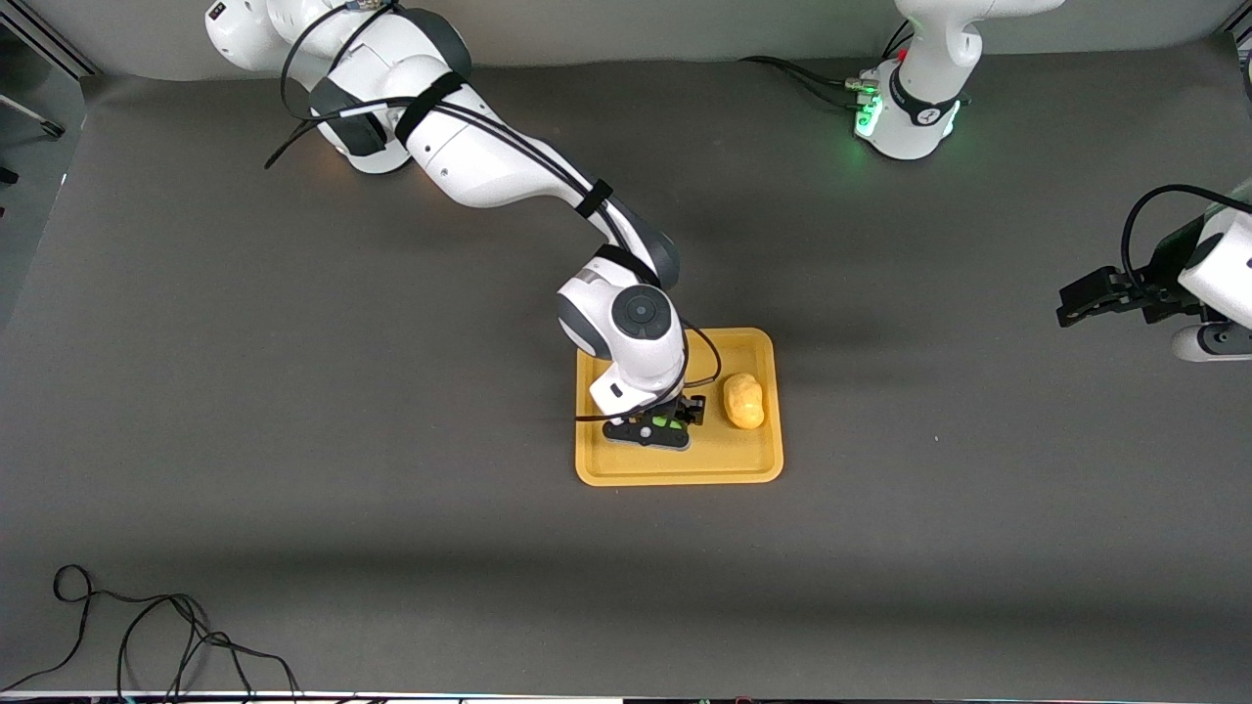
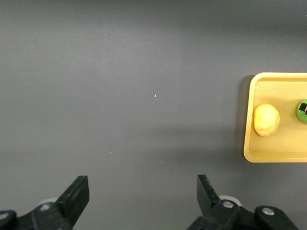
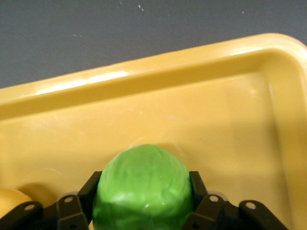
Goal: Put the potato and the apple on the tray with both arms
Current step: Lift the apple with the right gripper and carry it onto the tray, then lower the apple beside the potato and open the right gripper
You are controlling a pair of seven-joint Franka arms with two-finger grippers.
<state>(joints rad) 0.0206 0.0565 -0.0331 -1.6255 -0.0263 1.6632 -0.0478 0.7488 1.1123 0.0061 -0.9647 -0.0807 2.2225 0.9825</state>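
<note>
From the front camera, the right arm stretches down from its base to the tray [image 1: 679,469], which sits mid-table, and the right gripper [image 1: 663,426] is down low inside it, over the part of the tray toward the right arm's end. You can just catch a sliver of green between its fingers, that's the apple [image 1: 662,421], so it's clamped on the apple. The potato [image 1: 743,401] lies on the tray floor just beside the gripper, toward the left arm's end, not touching it. The left gripper [image 1: 1071,306] is way off at the left arm's end of the table, hanging over bare grey tabletop, well apart from the tray; that arm is just waiting. Left wrist view: both black fingers [image 2: 76,196] are spread wide apart with nothing between them, only grey mat underneath, and farther off you can see the tray [image 2: 251,120] with the potato [image 2: 266,120] on it and the apple [image 2: 302,110] at the picture's edge. Right wrist view: the apple [image 3: 143,189] fills the middle, pinched between the two black fingers [image 3: 79,201] on either side, sitting right down at the tray [image 3: 144,86] floor, and a bit of the potato [image 3: 12,201] peeks in at the corner.
</note>
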